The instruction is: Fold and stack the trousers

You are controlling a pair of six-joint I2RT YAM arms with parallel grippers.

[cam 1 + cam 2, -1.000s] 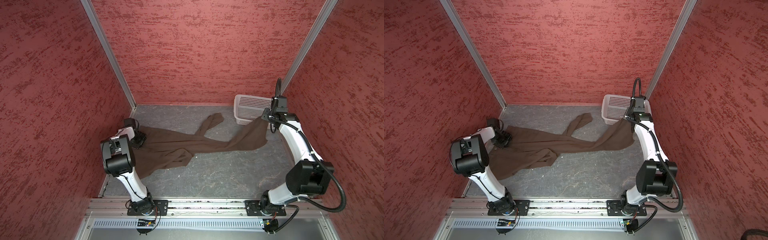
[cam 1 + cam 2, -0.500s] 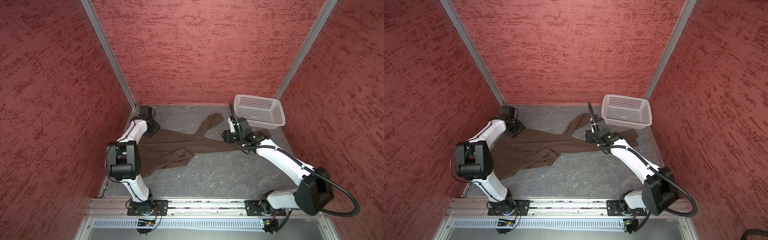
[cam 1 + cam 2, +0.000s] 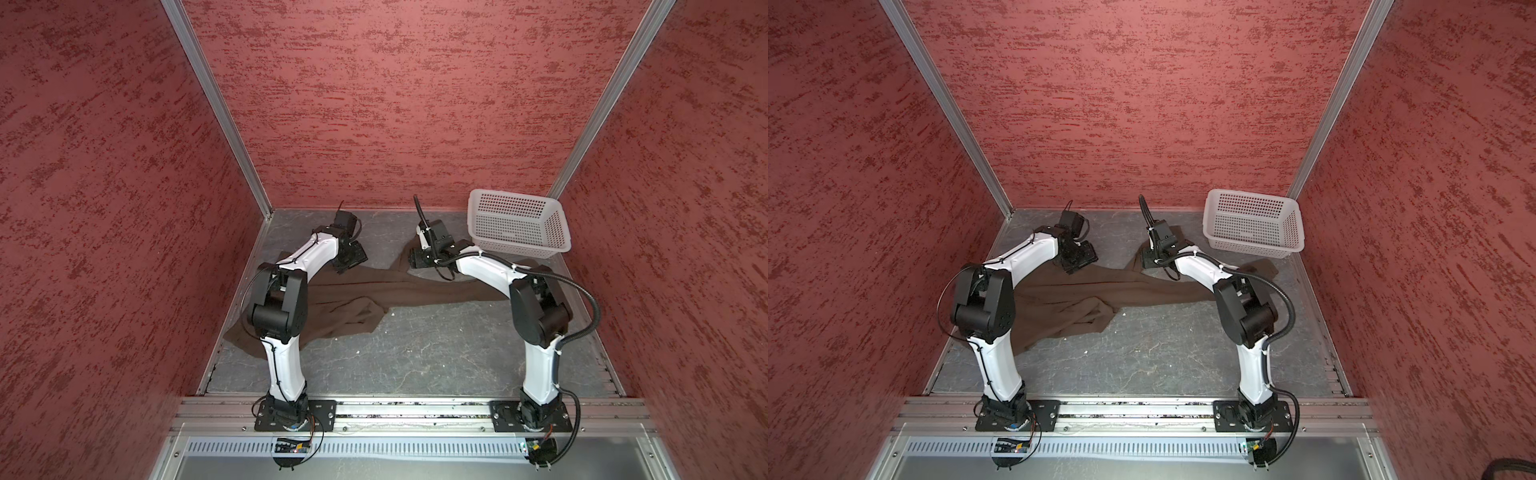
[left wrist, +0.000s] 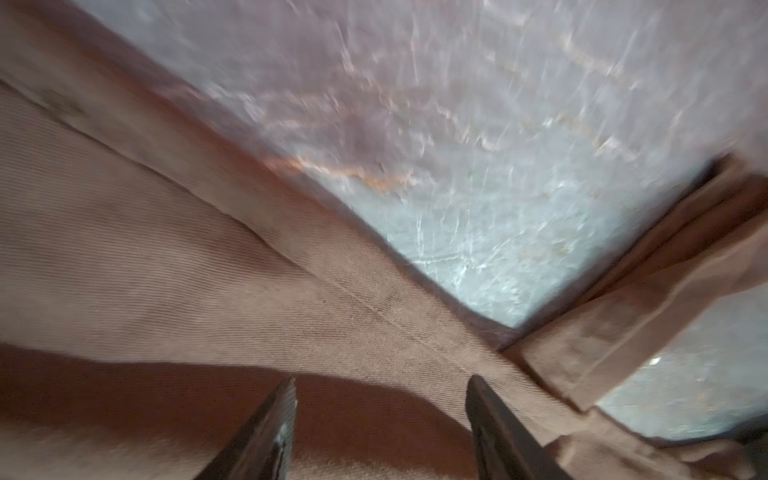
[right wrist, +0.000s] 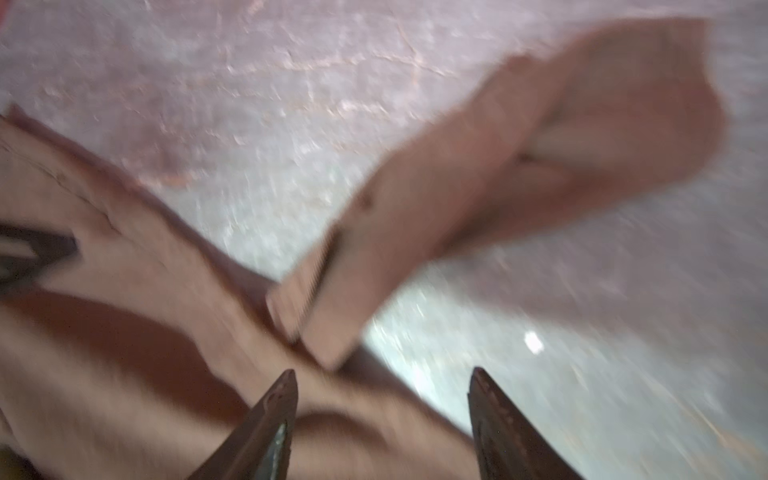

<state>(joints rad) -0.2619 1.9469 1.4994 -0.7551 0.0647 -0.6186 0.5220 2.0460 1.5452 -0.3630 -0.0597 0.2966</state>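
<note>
Plain brown trousers [image 3: 395,286] nr wht basket [image 3: 511,208]

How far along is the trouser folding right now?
Done: nothing folded; the trousers lie spread and rumpled across the table, legs splayed. In hand: nothing; the left gripper and right gripper hover open over the cloth. Left: grasp, fold, stack. The white basket stands near one leg's end.

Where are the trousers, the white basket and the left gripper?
trousers [image 3: 415,287], in a top view, mid-leg cloth.
white basket [image 3: 523,248], in a top view, near rim.
left gripper [image 4: 381,380], left wrist view, between its fingertips.
</note>
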